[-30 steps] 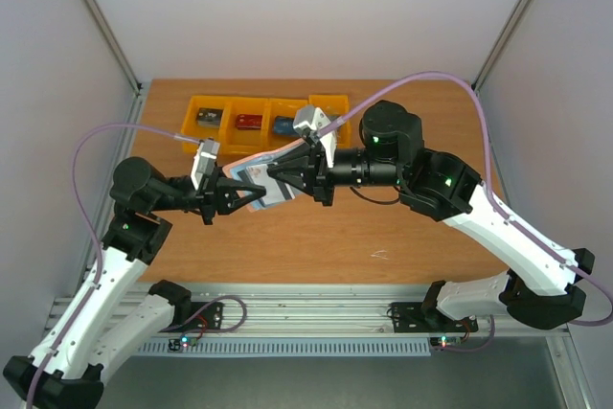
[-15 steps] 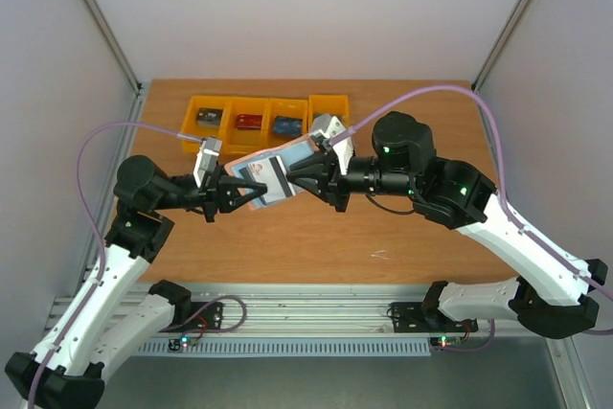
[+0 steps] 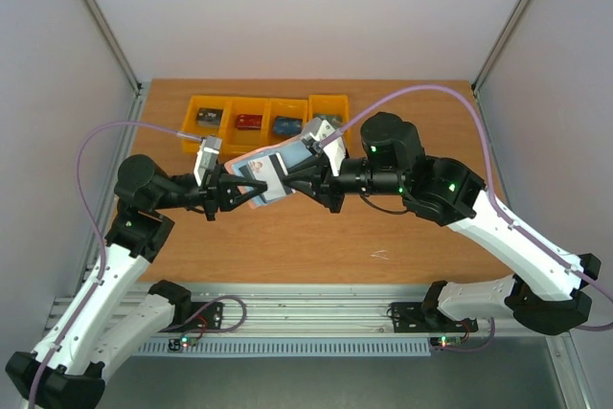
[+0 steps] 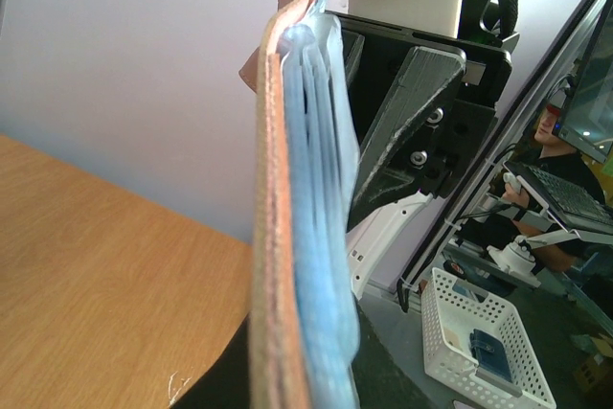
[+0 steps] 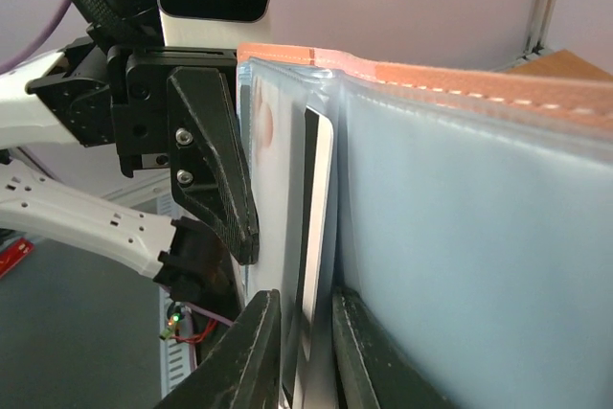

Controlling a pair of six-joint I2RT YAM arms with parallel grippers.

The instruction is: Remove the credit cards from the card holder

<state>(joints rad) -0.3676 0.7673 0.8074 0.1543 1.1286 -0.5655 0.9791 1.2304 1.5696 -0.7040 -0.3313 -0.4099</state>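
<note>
Card holder (image 3: pixel 257 177) stays aloft; right gripper (image 5: pixel 305 308) edged right, pinching credit card (image 5: pixel 317 217).

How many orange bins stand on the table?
4 bins in one row at the far side: left, second, third, and the rightmost, partly hidden behind the right arm.

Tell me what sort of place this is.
Probably a robotics lab's test cell: the left arm and right arm mounted at a wooden table, plain panel walls around it, and outside, a person at a keyboard and monitor.
</note>
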